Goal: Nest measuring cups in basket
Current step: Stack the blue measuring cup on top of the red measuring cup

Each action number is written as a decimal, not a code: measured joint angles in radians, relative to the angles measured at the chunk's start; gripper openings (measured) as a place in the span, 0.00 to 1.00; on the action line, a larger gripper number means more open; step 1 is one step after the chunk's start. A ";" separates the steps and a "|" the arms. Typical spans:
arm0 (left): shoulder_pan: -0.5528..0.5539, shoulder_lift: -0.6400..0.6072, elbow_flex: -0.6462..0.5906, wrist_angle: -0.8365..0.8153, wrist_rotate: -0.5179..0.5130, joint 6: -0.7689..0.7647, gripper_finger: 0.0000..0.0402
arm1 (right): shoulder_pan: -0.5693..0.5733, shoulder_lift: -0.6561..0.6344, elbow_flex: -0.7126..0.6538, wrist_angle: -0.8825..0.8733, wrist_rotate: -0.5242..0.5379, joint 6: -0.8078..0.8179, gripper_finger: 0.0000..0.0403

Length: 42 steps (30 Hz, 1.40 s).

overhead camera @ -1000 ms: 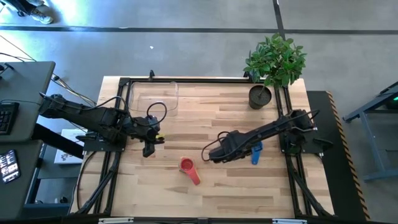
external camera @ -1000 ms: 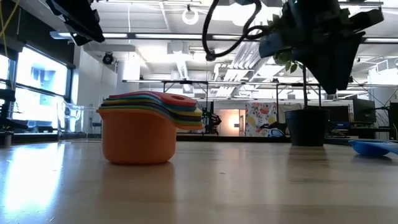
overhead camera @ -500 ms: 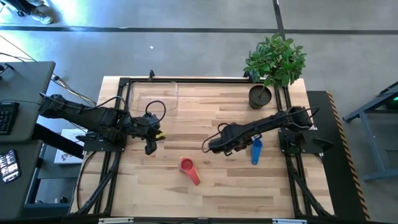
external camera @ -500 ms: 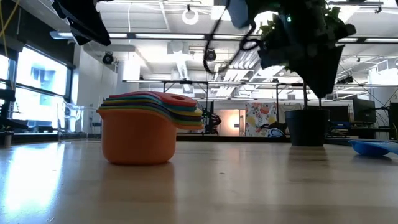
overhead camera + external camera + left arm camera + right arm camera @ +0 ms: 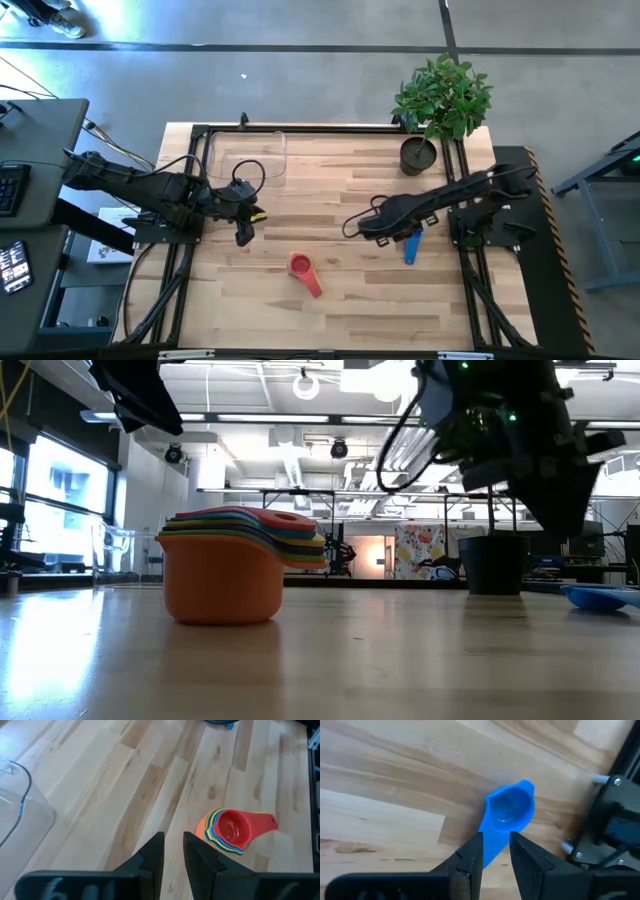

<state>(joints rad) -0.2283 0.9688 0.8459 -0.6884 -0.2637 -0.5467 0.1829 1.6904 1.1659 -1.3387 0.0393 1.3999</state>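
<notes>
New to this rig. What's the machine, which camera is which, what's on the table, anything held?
Two dark robot arms work at a wooden table. One picture looks straight down, one looks level across the tabletop, and two come from cameras on the wrists. The left gripper hangs above the table, fingers nearly together, holding nothing. The right gripper hovers over a lone blue cup, gripping nothing. A stack of nested cups, red on top, sits mid-table. A clear basket in the far left corner holds no cups. A potted plant stands in the far right corner.
</notes>
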 joint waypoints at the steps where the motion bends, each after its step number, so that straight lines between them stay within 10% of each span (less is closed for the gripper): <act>1: 0.000 0.000 0.000 0.001 -0.004 -0.001 0.16 | 0.000 -0.016 -0.027 0.020 -0.012 0.011 0.21; 21: 0.000 0.000 0.000 0.002 -0.064 -0.045 0.16 | -0.046 -0.048 -0.287 0.316 -0.033 0.032 0.20; 28: 0.000 0.000 0.000 0.001 -0.063 -0.047 0.16 | -0.053 -0.049 -0.287 0.337 -0.038 0.012 0.02; 42: 0.001 0.000 0.000 -0.007 -0.003 -0.040 0.16 | -0.010 -0.048 -0.059 0.348 -0.006 0.014 0.01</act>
<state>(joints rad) -0.2276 0.9686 0.8459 -0.6956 -0.2664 -0.5867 0.1731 1.6420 1.1066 -0.9910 0.0329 1.4138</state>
